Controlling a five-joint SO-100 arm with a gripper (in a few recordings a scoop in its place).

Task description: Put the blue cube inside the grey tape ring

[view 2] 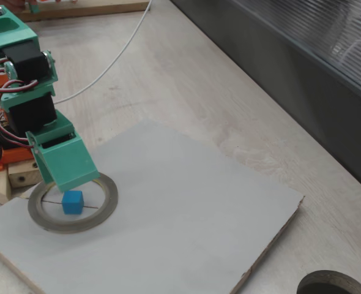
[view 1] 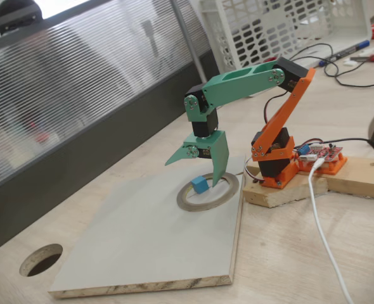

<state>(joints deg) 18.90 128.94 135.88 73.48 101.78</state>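
On the grey board (view 1: 136,247) that lies on the wooden counter (view 1: 339,253), the cube (view 1: 201,184) sits inside the ring (view 1: 208,192), resting on the board in the ring's hollow. A fixed view from the other side shows the cube (view 2: 72,201) well within the ring (view 2: 73,203), clear of its inner edge all round.

The hand (view 1: 199,161) hangs just above the ring, its two green fingers spread apart: one long finger (view 1: 220,158) points down toward the ring's far side, the other short one sticks out to the left in that view. Nothing is between them. From the other side the hand (view 2: 61,162) has its broad green finger just above and behind the cube; whether the tip touches the cube or the tape cannot be told.

Judged from this, the placing step looks done and the release is made; what remains is the retreat. The next move calls for lifting the hand straight up, so that the long finger does not catch the cube or drag the ring, then folding the arm back toward its orange base (view 1: 276,161).
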